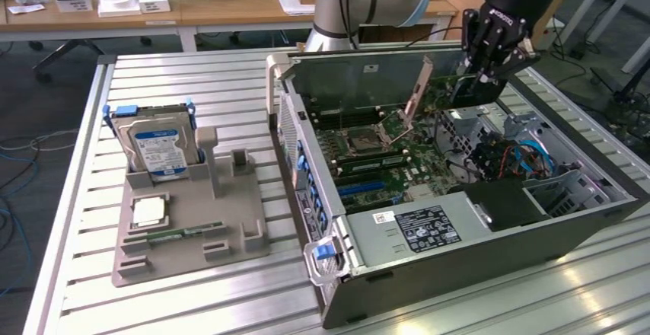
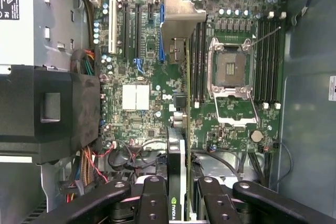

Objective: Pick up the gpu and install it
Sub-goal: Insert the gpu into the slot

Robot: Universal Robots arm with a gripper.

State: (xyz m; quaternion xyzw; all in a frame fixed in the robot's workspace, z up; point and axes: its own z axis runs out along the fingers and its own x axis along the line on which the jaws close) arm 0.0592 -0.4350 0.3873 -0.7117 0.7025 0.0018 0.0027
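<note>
My gripper hangs over the far part of the open computer case and is shut on the gpu. In the wrist view the gpu appears edge-on: a thin green board with a black cooler and a silver end bracket. The gripper has its black fingers pressed against both faces of the card. The card is held above the motherboard, between the expansion slots and the memory slots. It is not seated in any slot.
The case holds an open CPU socket, a black duct, loose cables and a power supply. At the exterior view's left, a grey fixture carries a hard drive and a memory stick.
</note>
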